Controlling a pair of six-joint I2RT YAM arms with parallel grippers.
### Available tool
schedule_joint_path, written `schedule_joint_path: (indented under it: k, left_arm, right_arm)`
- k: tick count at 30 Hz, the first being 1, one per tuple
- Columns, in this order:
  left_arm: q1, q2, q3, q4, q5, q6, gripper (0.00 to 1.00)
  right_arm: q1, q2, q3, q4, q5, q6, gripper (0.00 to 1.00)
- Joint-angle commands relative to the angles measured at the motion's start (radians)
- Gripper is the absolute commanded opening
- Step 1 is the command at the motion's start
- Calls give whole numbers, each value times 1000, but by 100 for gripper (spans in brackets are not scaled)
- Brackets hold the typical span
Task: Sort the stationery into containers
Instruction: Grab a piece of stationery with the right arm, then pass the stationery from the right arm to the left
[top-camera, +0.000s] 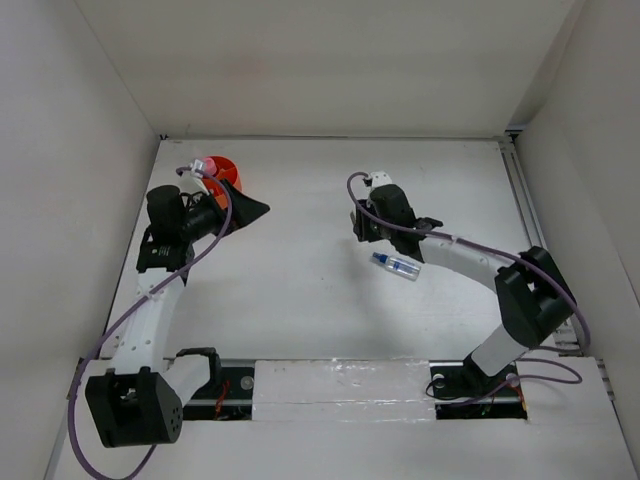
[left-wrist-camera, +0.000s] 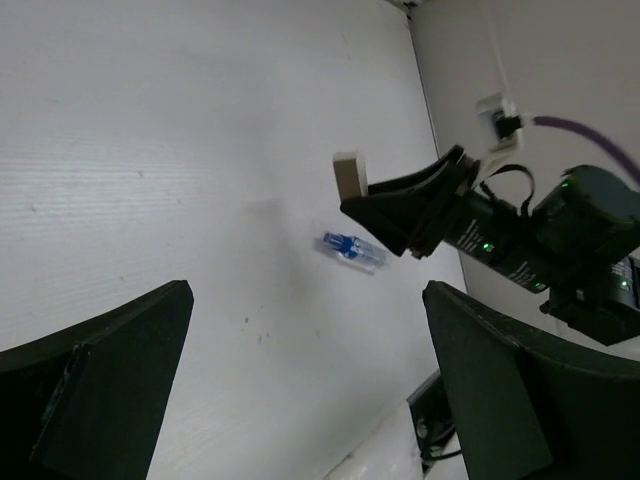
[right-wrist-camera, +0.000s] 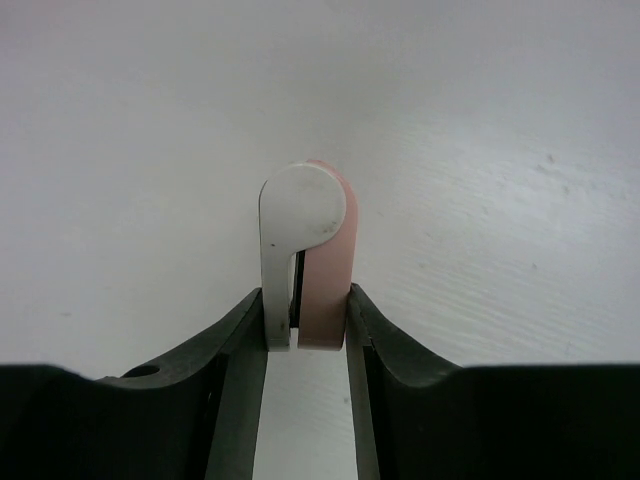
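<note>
Between the fingers of the right gripper (right-wrist-camera: 305, 322), the white-and-pink stapler (right-wrist-camera: 305, 235) is clamped. The left gripper (left-wrist-camera: 306, 292) stands wide open; the blue-capped tube (top-camera: 396, 265) lies on the table (top-camera: 300, 310).

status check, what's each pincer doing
right pincer shut on small white-and-pink stapler, held above white table. left pincer open, empty, beside round orange plastic tub. clear blue-capped tube loose on table by right arm. no blocker seen.
</note>
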Motion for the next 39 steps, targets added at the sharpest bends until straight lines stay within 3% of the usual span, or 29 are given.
schedule_joint_path:
  k: [1,8,18,25,30,37,39]
  left_arm:
    - [-1,17,-53,178,173,-84,100]
    - [-1,26,-71,237,207,-118,100]
    - [-1,37,-60,214,196,-89,100]
    - [-1,37,-70,205,187,-89,100]
    - [-1,28,-61,205,176,-89,81]
    - [-1,28,-60,205,185,-89,34]
    - [-1,28,-60,205,194,-89,34]
  right_arm:
    - [23,-58,36,194,-213,-105,0]
    - [130,26,232,194,-391,-123,0]
    - [294,68,378,167,-382,-123,0]
    - [324,68,406,167,-391,-123,0]
    - [324,77,415,167,-377,-123,0]
    - [324,86,424,185,-458,-105,0]
    - [324,86,424,194,-481,-105,0]
